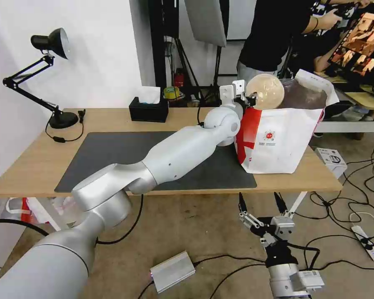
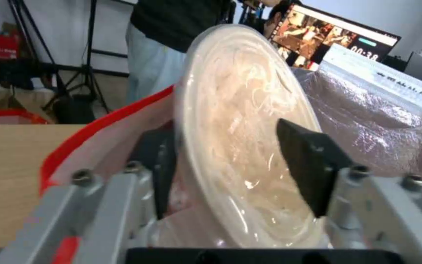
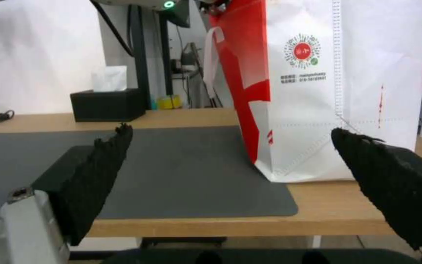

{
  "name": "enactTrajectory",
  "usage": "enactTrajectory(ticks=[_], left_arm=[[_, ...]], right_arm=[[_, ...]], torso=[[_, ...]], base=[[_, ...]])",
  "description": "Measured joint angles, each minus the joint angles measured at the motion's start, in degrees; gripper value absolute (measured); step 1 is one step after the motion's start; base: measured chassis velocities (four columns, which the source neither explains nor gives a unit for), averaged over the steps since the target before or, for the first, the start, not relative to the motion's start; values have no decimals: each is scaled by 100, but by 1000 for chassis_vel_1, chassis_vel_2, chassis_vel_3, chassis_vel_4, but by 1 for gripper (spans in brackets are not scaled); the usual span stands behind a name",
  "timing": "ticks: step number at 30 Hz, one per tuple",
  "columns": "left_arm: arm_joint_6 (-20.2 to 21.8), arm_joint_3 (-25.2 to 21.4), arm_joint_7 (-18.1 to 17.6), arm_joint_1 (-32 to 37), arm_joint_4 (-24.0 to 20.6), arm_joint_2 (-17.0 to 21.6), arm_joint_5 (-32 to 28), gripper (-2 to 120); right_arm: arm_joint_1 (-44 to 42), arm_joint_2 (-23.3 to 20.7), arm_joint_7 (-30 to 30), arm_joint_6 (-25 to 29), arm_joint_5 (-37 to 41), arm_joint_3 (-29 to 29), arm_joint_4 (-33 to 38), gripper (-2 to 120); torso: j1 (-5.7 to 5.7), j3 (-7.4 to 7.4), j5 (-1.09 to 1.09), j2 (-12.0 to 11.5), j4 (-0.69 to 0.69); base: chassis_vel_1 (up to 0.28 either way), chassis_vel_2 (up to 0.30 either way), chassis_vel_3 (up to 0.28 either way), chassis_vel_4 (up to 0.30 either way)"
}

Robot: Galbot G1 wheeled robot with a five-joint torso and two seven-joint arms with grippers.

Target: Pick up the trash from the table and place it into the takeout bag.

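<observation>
1. Far left, the lamp (image 1: pixel 50 43) and, a little right of it, the tissue box (image 1: pixel 148 109) stand along the far edge of the table (image 1: pixel 37 162). The mat (image 1: pixel 112 153) carries no trash, so the pickups look done or nearly so.
2. The left gripper (image 1: pixel 248 99), reaching across the mat, is opening its fingers around a beige bowl (image 1: pixel 265 90) on edge, right at the bag's (image 1: pixel 278 141) far-left rim.
3. What is left, by my reading: let the bowl drop into the silvery lining. I cannot tell what already lies inside.
4. The bag stands at the table's right end, partly on the mat, close to the near and right edges; a hard push could shove it off.
5. The right gripper (image 1: pixel 262 207) is held level in front of the near edge with fingers spread wide, clear of everything.
</observation>
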Motion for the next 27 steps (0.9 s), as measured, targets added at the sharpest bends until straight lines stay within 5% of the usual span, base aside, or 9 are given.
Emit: enactTrajectory(ticks=[11, 27], left_arm=[[-5, 74, 9, -118, -3, -3, 67, 99], [-126, 632, 193, -391, -222, 207, 859, 100]], right_arm=[[0, 0, 0, 0, 0, 0, 0, 100], [0, 0, 0, 0, 0, 0, 0, 100]], torso=[[0, 0, 0, 0, 0], [0, 0, 0, 0, 0]], base=[[0, 0, 0, 0], [0, 0, 0, 0]])
